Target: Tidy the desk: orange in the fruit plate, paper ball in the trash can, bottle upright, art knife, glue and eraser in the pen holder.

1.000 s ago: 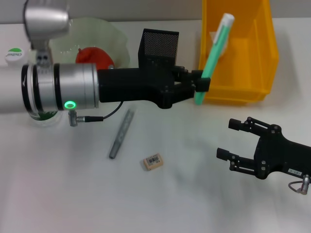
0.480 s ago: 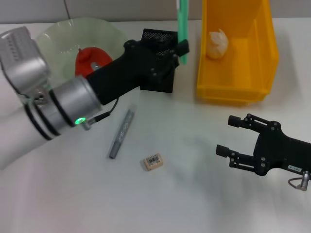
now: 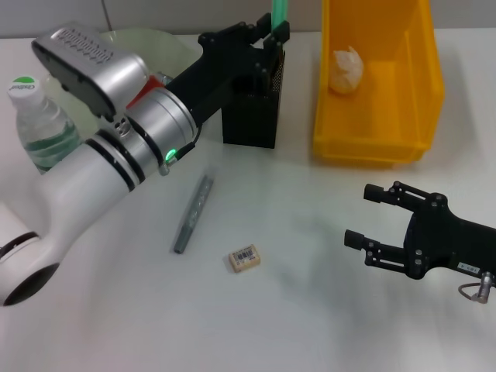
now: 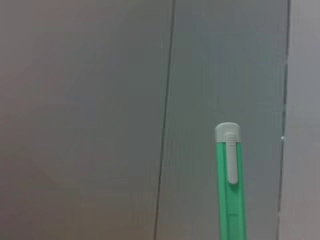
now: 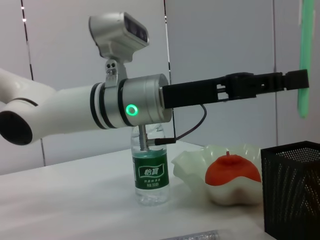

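Note:
My left gripper (image 3: 274, 35) is shut on the green art knife (image 3: 279, 10) and holds it upright just above the black mesh pen holder (image 3: 249, 116). The knife also shows in the left wrist view (image 4: 230, 195) and the right wrist view (image 5: 303, 60). The orange (image 5: 232, 170) lies in the fruit plate (image 5: 192, 162); in the head view my arm hides most of it. The bottle (image 3: 39, 124) stands upright at the left. The paper ball (image 3: 346, 68) lies in the yellow trash can (image 3: 403, 101). The eraser (image 3: 243, 258) and a grey glue stick (image 3: 192, 213) lie on the table. My right gripper (image 3: 363, 219) is open and empty at the front right.
The pen holder (image 5: 295, 190) stands between the fruit plate (image 3: 147, 43) and the trash can. The white table stretches between the eraser and my right gripper.
My left arm has swung left from the trash can's front to above the pen holder. The knife has turned from tilted to upright. The right arm has not moved.

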Robot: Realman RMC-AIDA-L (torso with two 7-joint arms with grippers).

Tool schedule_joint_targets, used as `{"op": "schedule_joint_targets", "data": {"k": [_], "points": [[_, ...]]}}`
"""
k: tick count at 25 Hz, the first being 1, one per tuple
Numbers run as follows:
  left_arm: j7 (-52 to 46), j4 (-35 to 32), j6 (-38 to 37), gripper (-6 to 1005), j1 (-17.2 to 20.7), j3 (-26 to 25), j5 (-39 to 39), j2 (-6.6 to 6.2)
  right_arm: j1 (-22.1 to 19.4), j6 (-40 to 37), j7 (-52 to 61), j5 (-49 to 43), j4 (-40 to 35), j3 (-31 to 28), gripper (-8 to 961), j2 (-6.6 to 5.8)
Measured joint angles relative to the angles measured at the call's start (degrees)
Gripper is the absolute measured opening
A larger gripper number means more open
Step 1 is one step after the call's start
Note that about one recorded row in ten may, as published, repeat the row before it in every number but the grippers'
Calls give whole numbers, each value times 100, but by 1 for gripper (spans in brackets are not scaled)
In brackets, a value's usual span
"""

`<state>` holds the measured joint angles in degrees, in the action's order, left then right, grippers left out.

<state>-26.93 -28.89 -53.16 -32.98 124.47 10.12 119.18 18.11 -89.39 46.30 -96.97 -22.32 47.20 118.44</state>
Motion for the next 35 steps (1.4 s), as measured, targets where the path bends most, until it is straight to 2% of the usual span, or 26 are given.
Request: {"op": "schedule_joint_targets", "data": {"k": [1,4,7,27,35], "points": [[111,-20,247,189,-98,64,282,0,0,11,1,4,2,0,745,3],[105,-17,718,189,-238,41,415,1,0,18,1,14,4,0,745,19],[124,0,825,189,-243,36,611,0,0,19,2,21,7,0,744,31],[147,72,858,189,-197,85,731,0,9,19,2,8,9,-9,740,39],[147,72,905,560,-190,110,721,0,17,18,2,-9,9,-9,738,39]]}}
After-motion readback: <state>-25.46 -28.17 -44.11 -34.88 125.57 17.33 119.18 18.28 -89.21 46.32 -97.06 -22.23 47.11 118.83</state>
